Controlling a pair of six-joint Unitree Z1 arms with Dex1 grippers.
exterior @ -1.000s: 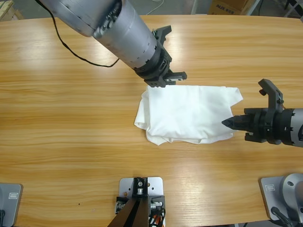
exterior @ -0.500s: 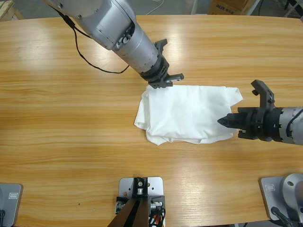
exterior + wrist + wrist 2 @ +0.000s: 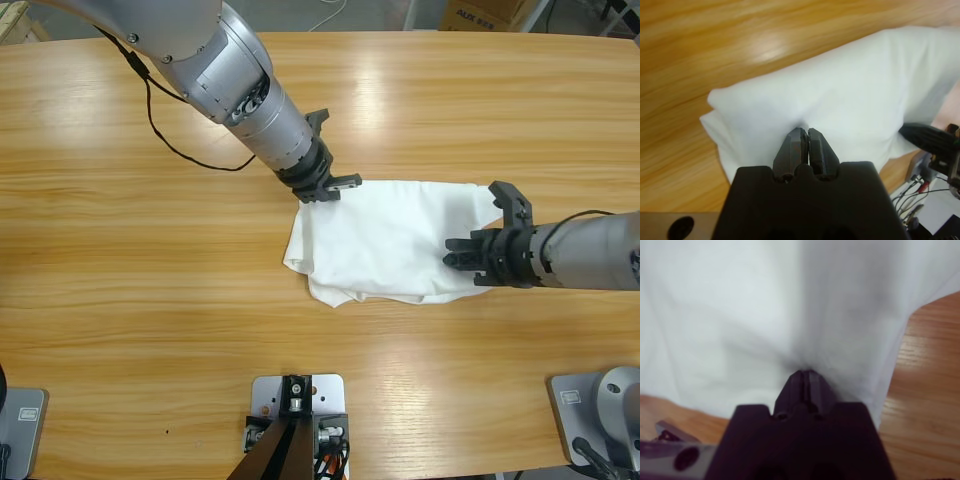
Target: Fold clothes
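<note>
A white T-shirt (image 3: 390,240) lies folded into a rough rectangle just right of the table's middle; no print or label shows. My left gripper (image 3: 322,192) comes in from the upper left, shut, its tips pressed into the shirt's far left corner. In the left wrist view the black jaws (image 3: 808,131) meet and dimple the cloth (image 3: 840,85). My right gripper (image 3: 452,250) reaches in from the right, shut, tips resting on the shirt's right part. Creases run out from its tips (image 3: 805,374) in the white fabric (image 3: 740,300).
The wooden table (image 3: 120,260) spreads wide to the left and front of the shirt. A black cable (image 3: 190,135) trails from the left arm across the far left of the table. A cardboard box (image 3: 480,14) stands beyond the far edge.
The right gripper has slid left from the shirt's right edge onto the cloth. The left arm has swung left and lowered, its gripper moving a little left along the far edge.
</note>
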